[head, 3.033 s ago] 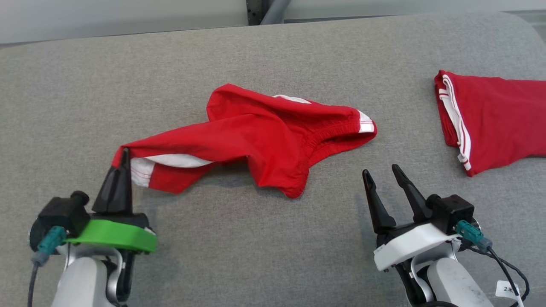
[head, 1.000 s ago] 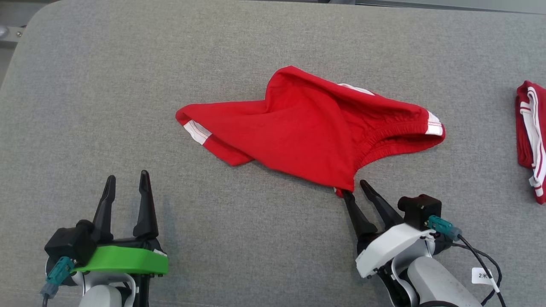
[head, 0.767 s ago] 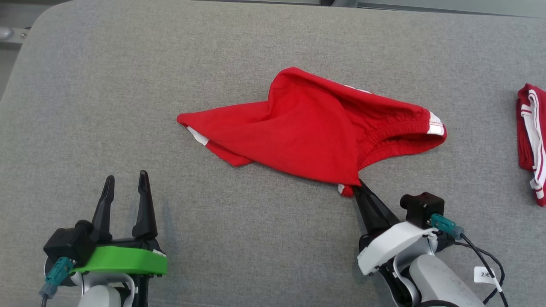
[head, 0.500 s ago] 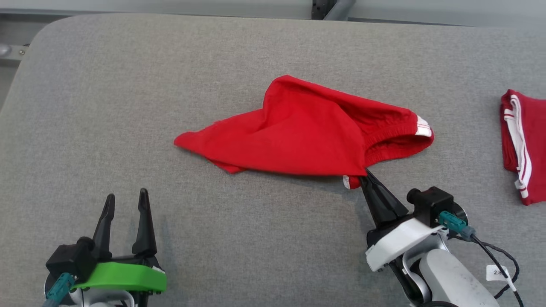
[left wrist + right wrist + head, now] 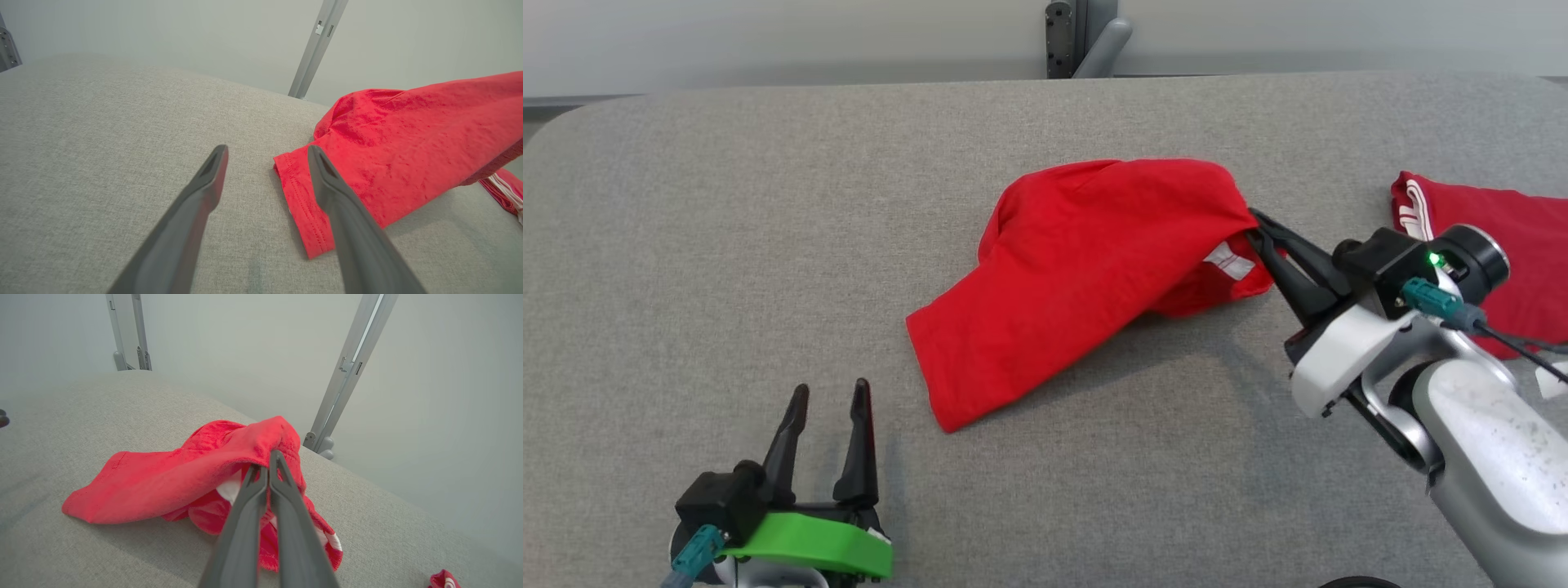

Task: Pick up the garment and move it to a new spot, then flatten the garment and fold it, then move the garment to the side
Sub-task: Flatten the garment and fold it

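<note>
The garment (image 5: pixel 1086 261) is a pair of red shorts with white trim, partly raised off the grey table (image 5: pixel 727 245). My right gripper (image 5: pixel 1255 222) is shut on its right edge, holding that edge up; the lower left corner rests on the table. In the right wrist view the garment (image 5: pixel 184 477) drapes down from the shut gripper (image 5: pixel 267 459). My left gripper (image 5: pixel 831 392) stands open at the lower left, apart from the cloth. In the left wrist view the garment (image 5: pixel 408 139) has its hem just beyond the right of the gripper's (image 5: pixel 265 153) fingers.
A second red garment with white stripes (image 5: pixel 1503 237) lies folded at the table's right edge, behind my right wrist. Metal posts (image 5: pixel 1078 37) stand behind the far edge, against a pale wall.
My right gripper shut on the garment's lower right corner, then lifted it up and rightwards, so the cloth folded over and its left end dragged right. The head camera tilted. The left gripper opened.
</note>
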Controlling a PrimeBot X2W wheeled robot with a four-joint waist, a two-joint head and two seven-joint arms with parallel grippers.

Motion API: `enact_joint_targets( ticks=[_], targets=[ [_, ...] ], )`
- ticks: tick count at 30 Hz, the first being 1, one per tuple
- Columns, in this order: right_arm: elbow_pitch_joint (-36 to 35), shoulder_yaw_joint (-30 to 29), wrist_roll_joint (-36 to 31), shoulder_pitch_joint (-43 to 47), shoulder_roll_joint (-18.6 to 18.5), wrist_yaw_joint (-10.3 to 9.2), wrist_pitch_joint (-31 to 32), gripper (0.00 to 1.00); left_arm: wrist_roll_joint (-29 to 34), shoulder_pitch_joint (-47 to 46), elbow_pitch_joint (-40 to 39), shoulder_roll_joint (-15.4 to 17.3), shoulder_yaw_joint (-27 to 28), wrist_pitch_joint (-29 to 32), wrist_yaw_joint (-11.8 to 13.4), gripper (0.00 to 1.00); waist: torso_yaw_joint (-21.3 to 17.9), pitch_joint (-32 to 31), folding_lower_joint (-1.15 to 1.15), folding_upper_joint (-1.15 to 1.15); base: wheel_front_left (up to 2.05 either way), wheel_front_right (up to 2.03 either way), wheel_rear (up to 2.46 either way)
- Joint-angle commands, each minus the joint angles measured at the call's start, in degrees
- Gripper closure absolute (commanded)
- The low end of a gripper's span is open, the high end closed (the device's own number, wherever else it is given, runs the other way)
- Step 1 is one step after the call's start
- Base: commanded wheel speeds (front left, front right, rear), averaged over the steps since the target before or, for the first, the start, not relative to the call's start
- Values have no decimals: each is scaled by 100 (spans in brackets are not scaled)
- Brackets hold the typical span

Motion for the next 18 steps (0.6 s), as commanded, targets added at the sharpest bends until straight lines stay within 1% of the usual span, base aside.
enact_joint_targets(
  ticks=[1, 3, 4, 5, 6, 9, 10, 11, 12, 13, 14, 15, 16, 17, 18],
  targets=[
    [127, 1, -83, -176, -91, -7, 100, 100, -23, -94, 24, 21, -99, 2, 7, 0, 189, 220, 0, 0, 0, 0, 0],
    [385, 2, -108, -376, -85, -8, 156, 100, -27, -186, 31, 21, -209, 2, 7, 0, 343, 376, 0, 0, 0, 0, 0],
    [562, 13, -222, -513, -124, -8, 173, 100, -27, -231, 33, 20, -277, 2, 7, 0, 422, 454, 0, 0, 0, 0, 0],
    [562, 13, -222, -513, -124, -8, 173, 100, -27, -231, 33, 20, -277, 2, 7, 0, 422, 454, 0, 0, 0, 0, 0],
    [760, -1, -243, -632, -130, -9, 186, 100, -30, -285, 31, 22, -336, 2, 7, 0, 506, 543, 0, 0, 0, 0, 0],
    [1476, -28, -374, -1046, -99, -8, 82, 100, -60, -449, -2, 21, -497, 2, 7, 0, 769, 801, 0, 0, 0, 0, 0],
    [1999, -47, -576, -1342, -111, -9, 56, 100, -76, -559, -36, 18, -613, 2, 7, 0, 911, 958, 0, 0, 0, 0, 0],
    [1999, -47, -576, -1342, -111, -9, 56, 100, -76, -559, -36, 18, -613, 2, 7, 0, 911, 958, 0, 0, 0, 0, 0],
    [2252, -76, -585, -1463, -58, -9, 0, 100, -85, -605, -48, 19, -668, 2, 7, 0, 971, 1015, 0, 0, 0, 0, 0],
    [2783, -70, -769, -1684, -31, -8, -55, 100, -96, -679, -61, 19, -777, 2, 7, 0, 1067, 1117, 0, 0, 0, 0, 0],
    [3046, -98, -814, -1781, -1, -8, -97, 100, -104, -722, -71, 20, -819, 2, 7, 0, 1095, 1151, 0, 0, 0, 0, 0],
    [3288, -131, -908, -1863, 35, -9, -146, 64, -116, -749, -80, 20, -843, 2, 7, 0, 1105, 1165, 0, 0, 0, 0, 0],
    [3511, -163, -970, -1918, 67, -9, -197, 5, -135, -761, -93, 18, -886, 2, 7, 0, 1107, 1169, 0, 0, 0, 0, 0],
    [3684, -227, -988, -1966, 139, -9, -327, 0, -143, -765, -101, 16, -905, 2, 7, 0, 1093, 1163, 0, 0, 0, 0, 0],
    [3836, -276, -1041, -1997, 196, -9, -469, 0, -134, -769, -108, 17, -914, 2, 7, 0, 1061, 1139, 0, 0, 0, 0, 0]
  ],
)
